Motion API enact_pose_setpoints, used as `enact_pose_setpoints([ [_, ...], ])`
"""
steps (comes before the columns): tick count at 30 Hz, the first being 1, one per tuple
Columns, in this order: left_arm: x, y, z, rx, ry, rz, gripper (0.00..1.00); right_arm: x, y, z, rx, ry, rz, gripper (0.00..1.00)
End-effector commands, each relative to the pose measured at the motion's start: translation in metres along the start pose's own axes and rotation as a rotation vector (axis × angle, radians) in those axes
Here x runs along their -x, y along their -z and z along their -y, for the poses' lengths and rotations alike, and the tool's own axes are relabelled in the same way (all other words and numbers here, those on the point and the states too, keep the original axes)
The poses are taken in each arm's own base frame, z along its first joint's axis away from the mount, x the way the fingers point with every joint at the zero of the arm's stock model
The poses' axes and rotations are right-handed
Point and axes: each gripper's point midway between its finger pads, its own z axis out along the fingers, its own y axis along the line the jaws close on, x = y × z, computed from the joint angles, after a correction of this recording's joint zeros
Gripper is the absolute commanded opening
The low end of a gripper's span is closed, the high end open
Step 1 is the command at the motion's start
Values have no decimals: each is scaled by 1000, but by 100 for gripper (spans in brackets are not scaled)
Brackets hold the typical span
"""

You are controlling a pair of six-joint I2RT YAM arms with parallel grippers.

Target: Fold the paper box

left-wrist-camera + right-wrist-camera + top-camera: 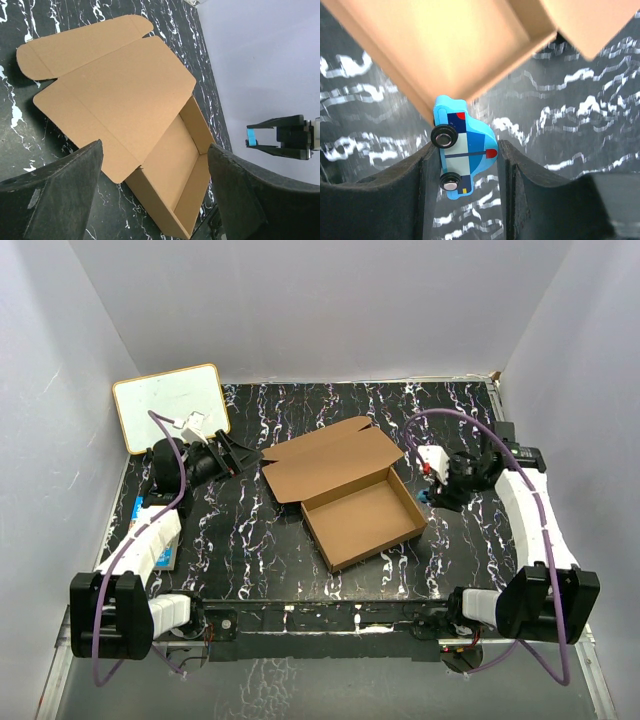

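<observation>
**Paper box lies open in the middle of the table**

Paper box (350,495) sits in the middle of the black table (250,550) that has white streaks on it. The box is plain brown cardboard. Its tray (365,522) is the part nearer the arms, and its low walls stand up. Its lid (330,462) is open and leans back toward the far side. A long flap with round corners sticks out past the far edge of the lid.

The left gripper (238,455) is just beside the left edge of the lid. Its two fingers (65,195) are wide apart and hold nothing.

The right gripper (432,492) is just beside the right side of the tray. Its fingers squeeze a little blue toy car (464,155), one finger on each side. The car has black wheels and red bits. Its top end is right next to a corner of the box, but I cannot tell if they touch.

A white board (170,400) with a tan frame leans in the far left corner, well apart from the box. A colourful book (140,512) lies by the left edge of the table, partly under the left arm.
</observation>
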Motion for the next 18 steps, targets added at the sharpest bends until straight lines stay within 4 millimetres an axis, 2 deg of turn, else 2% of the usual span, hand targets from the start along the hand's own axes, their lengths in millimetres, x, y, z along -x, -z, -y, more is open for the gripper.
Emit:
enact_pose_setpoints([
  [1,8,8,20,-45,-6,9,83,78,-20,4,25,-106,268,8],
  [4,1,9,18,-48,29,-8,83,100,-58,-8,74,-128,247,8],
  [6,-5,9,15,-44,55,-20,83,107,-81,-17,113,-119,234,8],
  [12,-24,7,1,-13,143,-62,82,99,-141,-26,133,-118,57,13],
  [16,-36,4,-6,1,199,-95,80,87,-171,-31,136,-132,-51,20],
  [18,-40,4,-9,11,209,-99,80,82,-179,-32,141,-143,-81,26],
])
